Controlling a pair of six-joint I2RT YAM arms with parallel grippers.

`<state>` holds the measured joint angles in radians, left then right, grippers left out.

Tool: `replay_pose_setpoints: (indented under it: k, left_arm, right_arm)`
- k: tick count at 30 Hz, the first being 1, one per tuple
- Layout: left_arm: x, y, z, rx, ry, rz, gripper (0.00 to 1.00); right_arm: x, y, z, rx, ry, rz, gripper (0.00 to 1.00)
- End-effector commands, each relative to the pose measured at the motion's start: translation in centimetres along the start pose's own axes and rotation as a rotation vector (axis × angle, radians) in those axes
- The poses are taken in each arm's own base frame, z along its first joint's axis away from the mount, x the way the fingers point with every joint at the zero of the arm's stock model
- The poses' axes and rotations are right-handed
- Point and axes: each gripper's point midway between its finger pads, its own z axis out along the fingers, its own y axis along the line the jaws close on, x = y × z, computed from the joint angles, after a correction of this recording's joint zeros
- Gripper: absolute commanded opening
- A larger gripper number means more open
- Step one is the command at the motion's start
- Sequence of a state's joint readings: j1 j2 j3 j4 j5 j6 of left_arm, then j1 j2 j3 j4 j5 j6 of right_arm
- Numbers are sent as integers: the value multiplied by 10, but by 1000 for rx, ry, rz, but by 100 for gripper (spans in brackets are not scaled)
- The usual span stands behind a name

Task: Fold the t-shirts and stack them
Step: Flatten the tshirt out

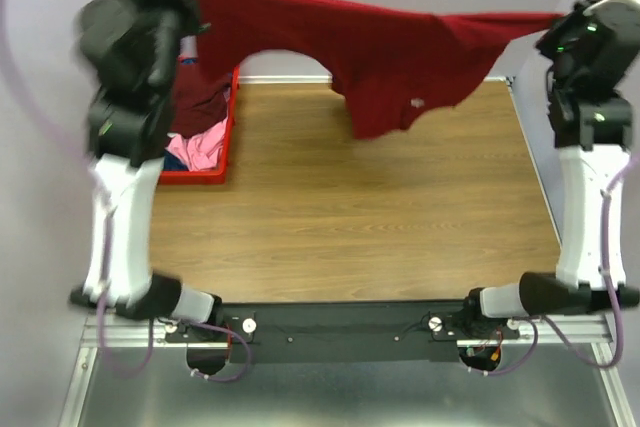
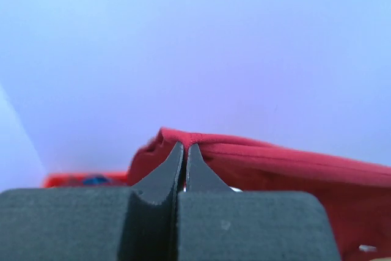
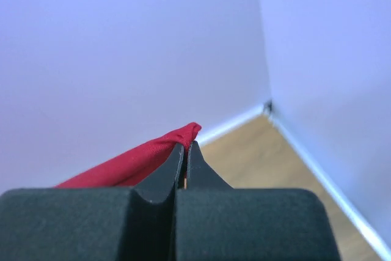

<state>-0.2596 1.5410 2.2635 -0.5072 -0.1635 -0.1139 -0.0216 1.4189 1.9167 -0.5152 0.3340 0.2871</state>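
Red t-shirt strung in the air over the far side of the table — left gripper and right gripper each clamped tight on an edge. Long axis runs left to right, loose cloth drooping down. Best hold it taut and lower both ends together, so it lands flat.

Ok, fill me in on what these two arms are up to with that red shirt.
The left gripper and the right gripper are each shut on an edge of the soft bright red t-shirt. They hold it stretched in the air above the far side of the wooden table. It is not yet folded. Pink and dark garments lie in the rigid red plastic crate on the left.
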Motion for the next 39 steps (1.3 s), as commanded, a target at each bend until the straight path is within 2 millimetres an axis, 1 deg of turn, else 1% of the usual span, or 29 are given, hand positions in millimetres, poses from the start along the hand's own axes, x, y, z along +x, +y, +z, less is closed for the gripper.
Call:
replay_pose_setpoints:
  k: [1, 2, 4, 5, 6, 7, 8, 10, 11, 16, 18, 20, 21, 22, 23, 24, 25, 26, 27, 28, 29, 30, 31, 32, 33, 36, 37, 38, 39]
  left_arm:
    - [-91, 12, -77, 2, -314, 19, 0]
    - [-103, 12, -109, 27, -370, 19, 0]
    - [-123, 14, -141, 39, -453, 35, 0]
    - [-130, 16, -154, 40, -480, 41, 0]
    - [-137, 17, -176, 48, -510, 49, 0]
    - [-138, 18, -186, 51, -520, 67, 0]
    - [-140, 16, -203, 75, -542, 70, 0]
    - [-141, 14, -217, 99, -559, 72, 0]
    - [-142, 12, -226, 118, -568, 66, 0]
    - [-137, 6, -229, 158, -555, 46, 0]
    - [-129, -6, -221, 216, -531, 54, 0]
    - [-91, -14, -184, 243, -422, 62, 0]
    - [-92, -15, -184, 252, -423, 59, 0]
    - [-63, -19, -160, 261, -356, 60, 0]
    - [-46, -21, -148, 267, -324, 60, 0]
    - [-1, -22, -122, 263, -230, 58, 0]
    - [15, -22, -109, 258, -218, 47, 0]
    - [36, -21, -96, 251, -186, 48, 0]
    - [93, -20, -72, 239, -76, 45, 0]
    - [111, -19, -60, 228, -62, 39, 0]
    - [136, -17, -49, 220, -21, 42, 0]
    - [161, -17, -38, 213, 15, 42, 0]
    - [210, -15, -20, 202, 94, 45, 0]
    - [234, -13, -11, 192, 134, 46, 0]
    - [278, -9, 4, 170, 214, 50, 0]
    - [331, -4, 28, 156, 296, 48, 0]
    - [362, -4, 45, 158, 352, 45, 0]
    - [382, -4, 52, 162, 398, 47, 0]
    - [409, -3, 69, 173, 444, 41, 0]
  right_arm:
    - [-91, -28, -72, 83, -223, -44, 1]
    - [-103, -30, -85, 79, -258, -39, 1]
    - [-124, -34, -111, 64, -319, -46, 1]
    - [-141, -37, -136, 46, -371, -50, 1]
    - [-146, -39, -147, 40, -391, -57, 1]
    - [-152, -40, -157, 33, -410, -63, 1]
    - [-163, -46, -178, 30, -451, -74, 1]
    - [-173, -51, -197, 31, -488, -87, 1]
    - [-183, -54, -212, 30, -525, -99, 1]
    - [-202, -57, -234, 28, -586, -128, 1]
    - [-201, -57, -229, 36, -581, -134, 1]
    - [-188, -51, -208, 32, -535, -165, 1]
    - [-179, -48, -197, 27, -508, -177, 1]
    - [-156, -43, -173, 15, -442, -208, 1]
    - [-141, -42, -157, 17, -405, -221, 1]
    - [-125, -41, -144, 17, -368, -231, 1]
    - [-108, -42, -129, 26, -330, -243, 1]
    - [-68, -43, -100, 34, -252, -271, 1]
    - [-49, -43, -86, 33, -216, -284, 1]
    - [-22, -40, -69, 18, -164, -295, 1]
    - [14, -42, -48, 16, -119, -307, 1]
    - [38, -42, -35, 11, -87, -315, 1]
    - [60, -42, -23, 2, -57, -323, 1]
    - [80, -43, -13, -2, -36, -321, 1]
    - [126, -48, 10, 5, 23, -337, 1]
    - [182, -54, 42, 24, 77, -340, 1]
    - [226, -62, 58, 34, 160, -365, 1]
    - [247, -65, 66, 45, 192, -373, 1]
    - [260, -67, 76, 52, 194, -372, 1]
